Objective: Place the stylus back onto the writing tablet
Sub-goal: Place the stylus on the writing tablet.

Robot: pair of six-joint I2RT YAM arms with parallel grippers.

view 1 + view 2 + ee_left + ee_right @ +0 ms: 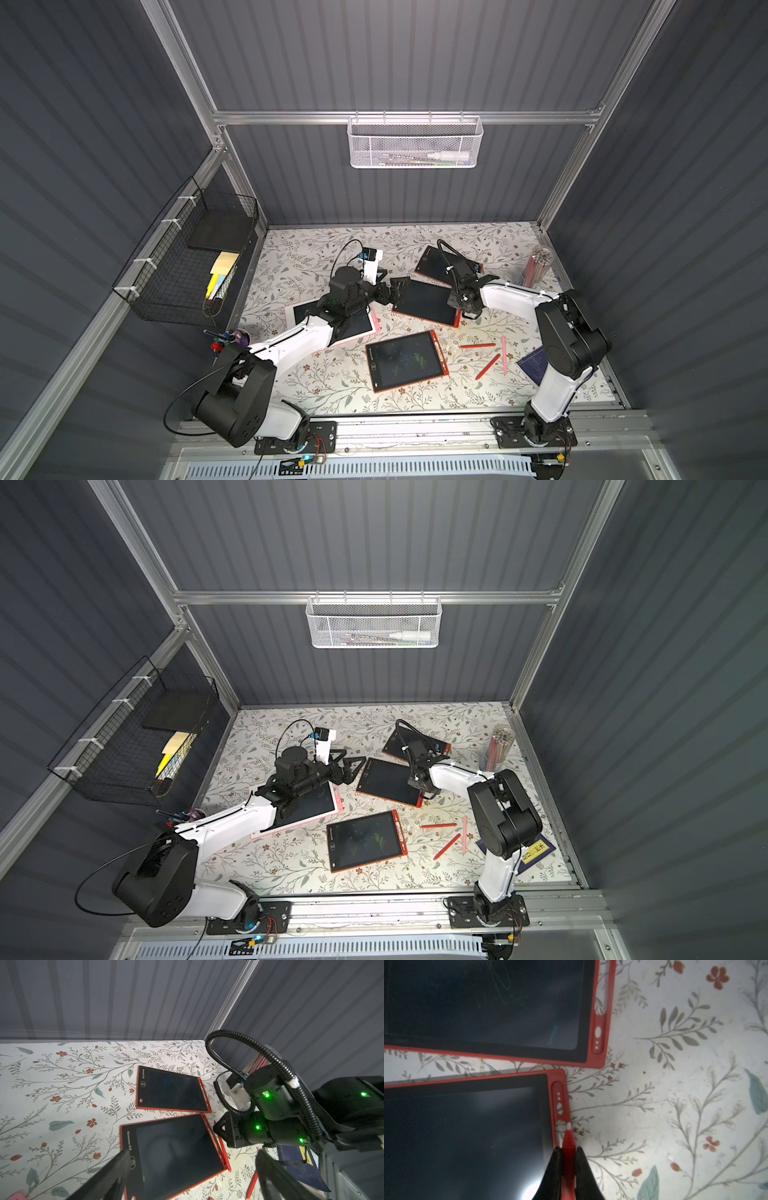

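Right pincer (568, 1153) is clamped on the red stylus (568, 1136), so you've got the thing in hand. It sits between the two fingers with its white tip poking out past them, pointing toward the far side of the table.

Now the bit that matters. The stylus runs pretty much parallel to the holder rail (560, 1103) on the right edge of the middle tablet (467, 1136). But it sits just to the right of that rail, with the tip at the rail's outer lip rather than over the groove. My read is you want a small nudge left, keeping the axis lined up with the rail, then press down. Can't tell from these views whether the stylus is touching the frame or floating above it.

Left pincer (392, 282) is wide open and holding nothing, hanging by the tablet's left edge. That's the wrong side for this, so the right arm is the one for the job. Maybe left could steady the tablet if it slides.

Three loose styluses (478, 345) lie near-right; I'd ignore those.
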